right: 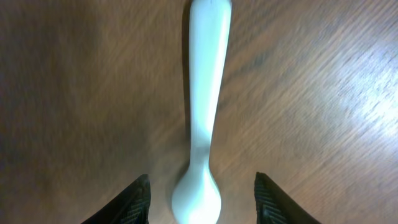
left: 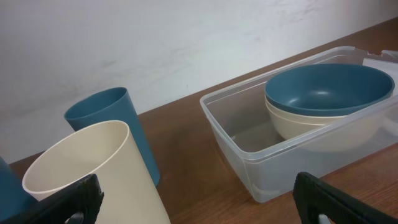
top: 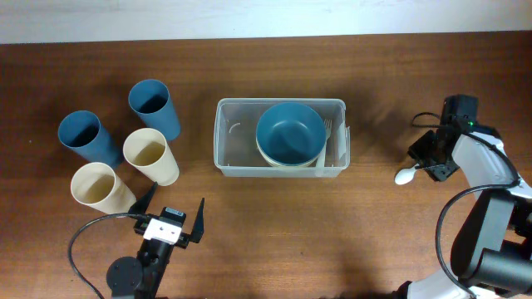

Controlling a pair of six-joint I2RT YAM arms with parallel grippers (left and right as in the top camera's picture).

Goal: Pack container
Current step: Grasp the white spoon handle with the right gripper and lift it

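The clear plastic container (top: 229, 141) sits mid-table and holds a blue bowl (top: 289, 133) stacked in a cream bowl, with a white fork (top: 326, 137) at its right side. It also shows in the left wrist view (left: 249, 149). A white spoon (top: 405, 175) lies on the table right of the container and fills the right wrist view (right: 204, 93). My right gripper (top: 432, 164) is open, its fingers (right: 202, 202) on either side of the spoon's bowl end, apart from it. My left gripper (top: 172, 218) is open and empty near the front edge.
Two blue cups (top: 152, 106) (top: 86, 135) and two cream cups (top: 150, 155) (top: 100, 187) stand at the left. A cream cup (left: 93, 171) is close in front of the left gripper.
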